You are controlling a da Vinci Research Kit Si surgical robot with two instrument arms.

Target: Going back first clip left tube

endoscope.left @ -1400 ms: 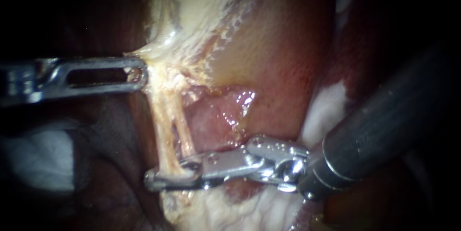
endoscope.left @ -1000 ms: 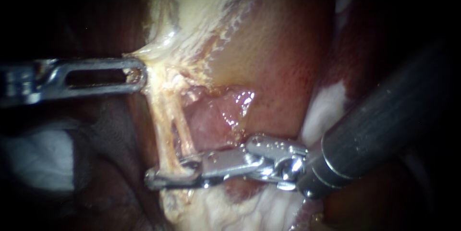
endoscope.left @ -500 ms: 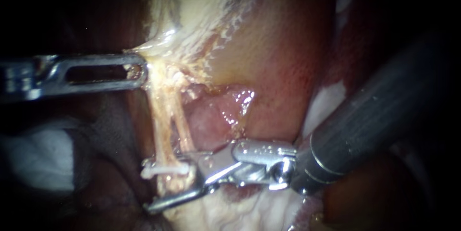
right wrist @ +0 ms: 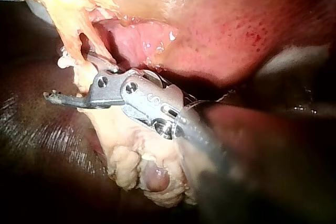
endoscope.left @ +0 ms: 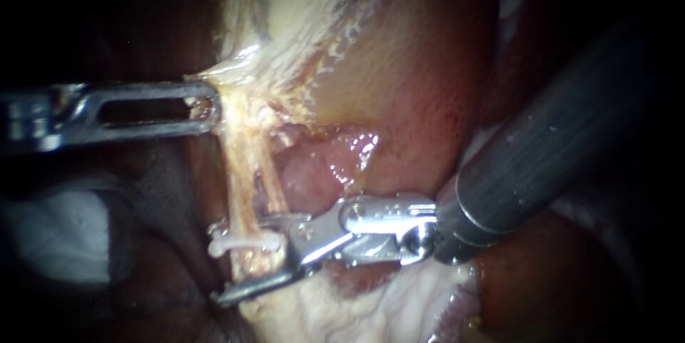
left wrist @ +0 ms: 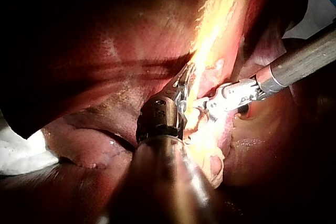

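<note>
Opening wide since a second ago, the jaws of my slender steel right instrument (endoscope.left: 222,264) hold nothing. The small white clip (endoscope.left: 242,245) now sits across the pale yellow left tube (endoscope.left: 241,186), at five o'clock from my left instrument (endoscope.left: 205,108), whose jaws grip pale stringy tissue (endoscope.left: 235,93). Retreat looks due.

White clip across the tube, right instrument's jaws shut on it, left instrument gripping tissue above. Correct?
No: the right instrument's jaws stand open, a gap between them, as the endoscope view shows. The white clip does sit across the tube, with the left instrument gripping tissue above.
</note>
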